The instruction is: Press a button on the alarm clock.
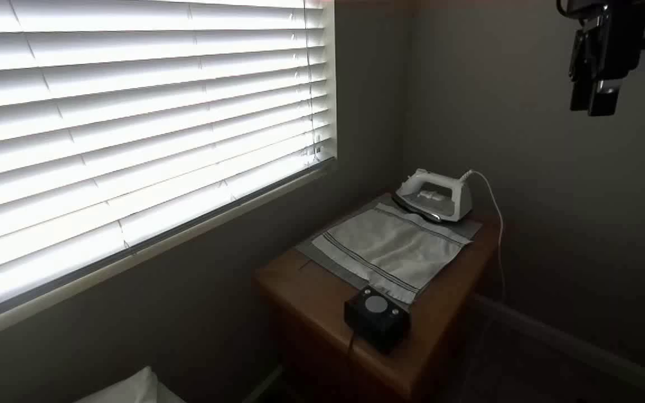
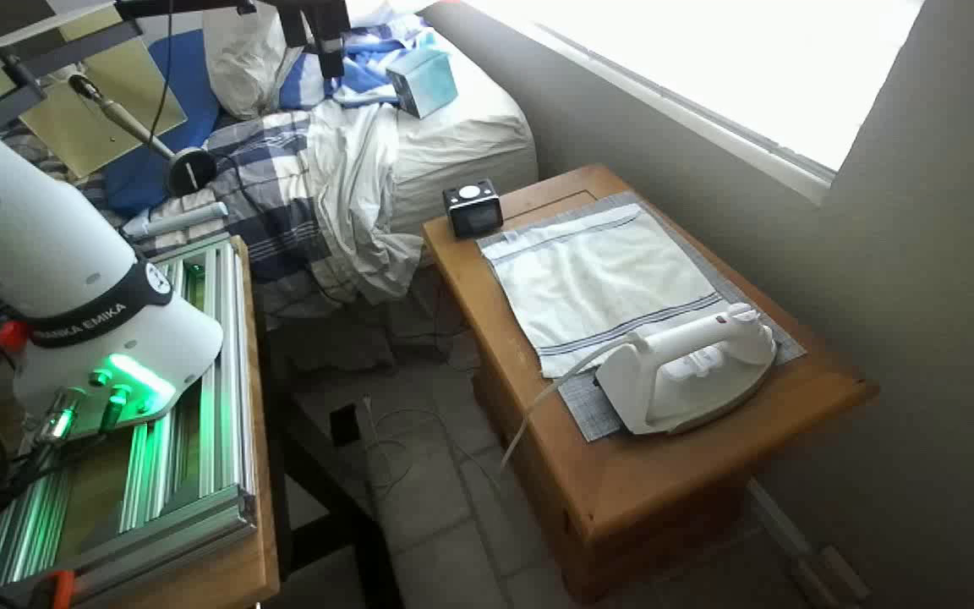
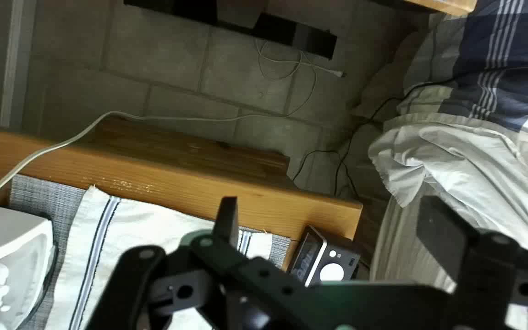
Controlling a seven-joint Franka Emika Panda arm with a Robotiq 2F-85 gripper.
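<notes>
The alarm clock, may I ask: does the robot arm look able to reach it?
Probably yes: nothing covers the top of the alarm clock, and the open gripper hangs higher, apparently with nothing blocking its descent.

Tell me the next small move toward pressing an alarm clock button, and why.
Probably close the gripper while it hangs clear of the alarm clock: its fingers stand wide apart in the wrist view, and together should press more precisely.
</notes>
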